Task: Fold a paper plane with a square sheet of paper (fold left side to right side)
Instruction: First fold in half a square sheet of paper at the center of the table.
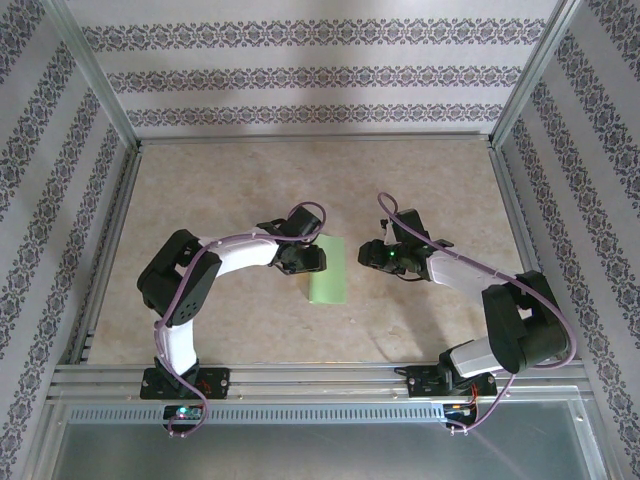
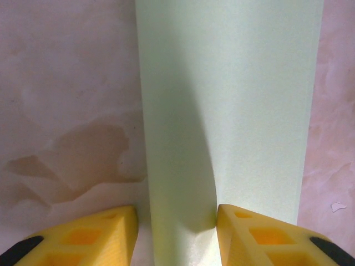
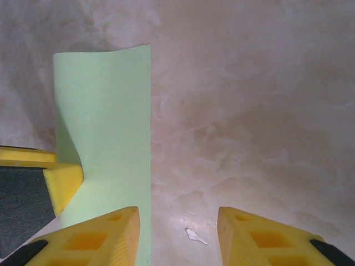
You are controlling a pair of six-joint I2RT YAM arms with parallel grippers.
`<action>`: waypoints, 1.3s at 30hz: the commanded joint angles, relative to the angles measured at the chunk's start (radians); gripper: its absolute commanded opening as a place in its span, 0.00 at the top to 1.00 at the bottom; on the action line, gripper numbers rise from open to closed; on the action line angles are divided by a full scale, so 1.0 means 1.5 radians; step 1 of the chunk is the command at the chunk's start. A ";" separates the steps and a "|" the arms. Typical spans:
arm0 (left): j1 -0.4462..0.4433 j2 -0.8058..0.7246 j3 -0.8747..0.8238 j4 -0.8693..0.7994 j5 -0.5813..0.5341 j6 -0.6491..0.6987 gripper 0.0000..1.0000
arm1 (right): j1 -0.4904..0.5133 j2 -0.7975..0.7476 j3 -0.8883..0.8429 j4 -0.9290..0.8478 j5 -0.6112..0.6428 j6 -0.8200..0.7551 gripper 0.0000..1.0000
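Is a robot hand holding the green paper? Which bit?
The right gripper holds nothing. The paper has its left edge inside the left gripper, whose jaws are parted, so a real grip cannot be told.

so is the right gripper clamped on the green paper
No, the right gripper stands open over the tabletop, with the green paper off beside one finger.

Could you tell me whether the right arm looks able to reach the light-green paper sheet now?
Probably yes: the folded light-green paper sheet lies directly beside the open right pincer, nothing standing between them; the left pincer sits at its opposite edge.
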State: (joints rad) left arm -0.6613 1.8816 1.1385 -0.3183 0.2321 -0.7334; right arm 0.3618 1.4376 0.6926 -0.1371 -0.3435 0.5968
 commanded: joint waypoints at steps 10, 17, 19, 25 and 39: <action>-0.032 0.075 0.013 -0.014 0.019 -0.006 0.55 | -0.005 -0.007 -0.009 -0.004 -0.004 -0.016 0.57; -0.034 0.082 0.022 -0.021 0.020 -0.003 0.54 | -0.004 -0.004 -0.009 0.000 -0.008 -0.014 0.55; -0.034 0.084 0.024 -0.023 0.022 -0.002 0.54 | -0.002 -0.002 -0.010 0.002 -0.010 -0.013 0.54; -0.035 0.087 0.028 -0.027 0.021 0.000 0.54 | 0.003 0.003 -0.008 0.007 -0.012 -0.010 0.53; -0.037 0.092 0.034 -0.030 0.024 0.005 0.53 | 0.012 0.021 0.002 0.013 -0.025 -0.008 0.53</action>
State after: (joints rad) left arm -0.6685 1.9205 1.2114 -0.4049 0.2230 -0.7334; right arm 0.3714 1.4578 0.6907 -0.1265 -0.3645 0.5949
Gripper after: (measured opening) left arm 0.468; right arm 0.469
